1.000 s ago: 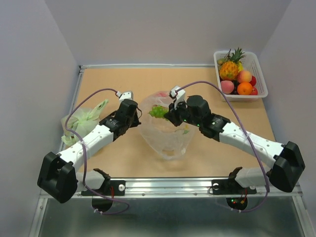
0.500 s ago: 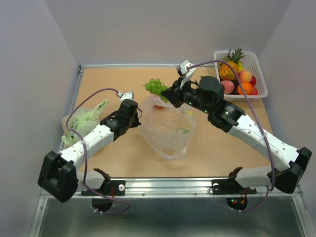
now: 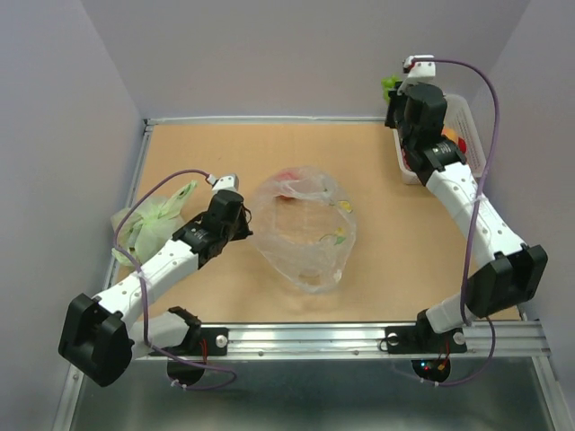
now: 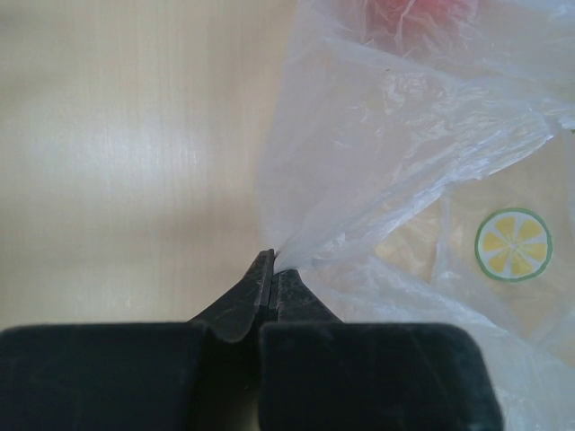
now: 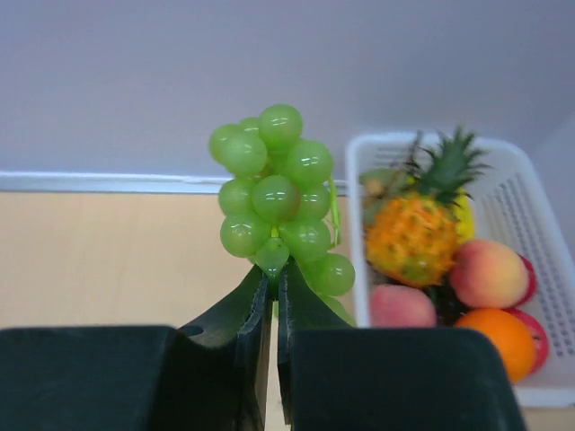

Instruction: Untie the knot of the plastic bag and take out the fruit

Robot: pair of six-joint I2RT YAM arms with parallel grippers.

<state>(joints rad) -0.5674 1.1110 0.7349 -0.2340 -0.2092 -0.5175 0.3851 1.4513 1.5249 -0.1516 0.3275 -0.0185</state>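
Observation:
The clear plastic bag (image 3: 305, 235) lies open in the middle of the table, and no knot shows on it. A red fruit (image 3: 288, 175) sits inside at its far end, and also shows through the film in the left wrist view (image 4: 415, 13). My left gripper (image 3: 246, 216) is shut on the bag's left edge (image 4: 359, 180), with film pinched at the tips (image 4: 273, 262). My right gripper (image 3: 393, 97) is shut on the stem of a green grape bunch (image 5: 278, 193) and holds it in the air beside the white basket (image 5: 539, 224). The basket holds a pineapple (image 5: 415, 235), peaches (image 5: 490, 274) and an orange (image 5: 505, 338).
A pale green tied bag (image 3: 151, 221) lies at the table's left edge, just behind my left arm. The white basket (image 3: 474, 142) stands at the back right corner against the wall. A lemon-slice print (image 4: 514, 244) marks the clear bag.
My right gripper lifted the green grapes out of the bag and swung them up and to the back right, next to the basket. My left gripper kept its hold on the bag's edge.

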